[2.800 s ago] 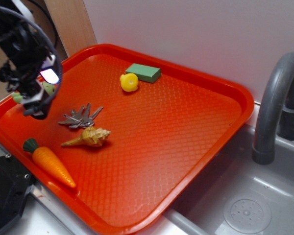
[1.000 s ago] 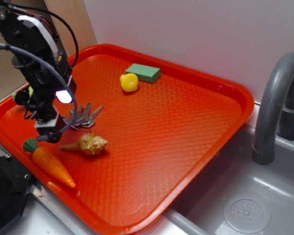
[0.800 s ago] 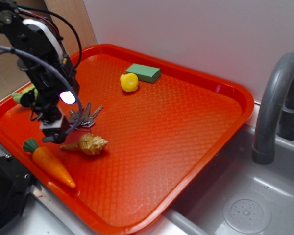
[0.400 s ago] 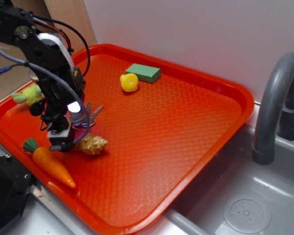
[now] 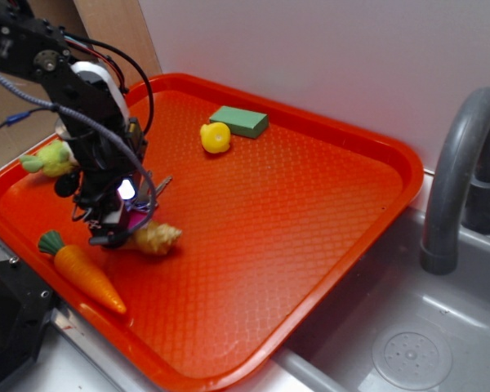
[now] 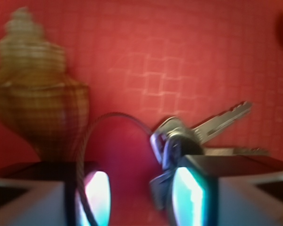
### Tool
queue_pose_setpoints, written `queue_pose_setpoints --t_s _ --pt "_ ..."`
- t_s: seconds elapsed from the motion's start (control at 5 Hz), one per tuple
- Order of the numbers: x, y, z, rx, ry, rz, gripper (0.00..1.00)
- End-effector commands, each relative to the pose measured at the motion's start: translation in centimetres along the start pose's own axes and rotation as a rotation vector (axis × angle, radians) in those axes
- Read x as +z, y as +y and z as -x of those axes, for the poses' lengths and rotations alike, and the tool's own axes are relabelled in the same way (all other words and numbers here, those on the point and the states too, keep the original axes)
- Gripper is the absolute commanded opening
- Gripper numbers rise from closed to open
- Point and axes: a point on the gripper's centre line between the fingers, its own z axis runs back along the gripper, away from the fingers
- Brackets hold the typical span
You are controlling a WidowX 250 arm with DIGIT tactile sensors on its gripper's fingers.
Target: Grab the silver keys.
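Lowered since earlier, pincer [image 5: 118,229] stands released over silver keys [image 6: 198,134]; one seashell [image 5: 157,238] beside, one carrot [image 5: 82,273] near.

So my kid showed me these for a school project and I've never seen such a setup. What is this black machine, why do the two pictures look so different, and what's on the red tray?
The black machine is a small robot arm ending in a gripper, a two-fingered claw. One picture is taken from the side of the room; the blurry close-up comes from a camera on the arm's wrist, looking down between the fingers. On the red tray lie the silver keys, a tan seashell, a toy carrot, a yellow toy, a green block and a small green toy. A grey tap stands over a sink. The open claw sits low over the keys, beside the shell, holding nothing yet.
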Motion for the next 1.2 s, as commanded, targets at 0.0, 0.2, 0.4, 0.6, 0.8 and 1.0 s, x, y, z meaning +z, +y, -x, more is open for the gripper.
queue_pose_setpoints --t_s 0.0,0.2,0.4,0.6,0.8,1.0 --pt "0.9 0.8 -0.8 0.028 -0.01 -0.025 0.0" --pt "5.4 0.5 -1.2 0.16 0.022 -0.058 0.0" --pt "10.7 -0.7 -3.0 0.406 0.071 -0.069 0.0" --pt "16.0 0.1 -3.9 0.661 0.09 0.164 0.0" --pt "20.0 2.7 -3.6 0.91 0.082 0.319 0.0" --pt "19.6 3.9 -3.1 1.056 0.087 0.314 0.0"
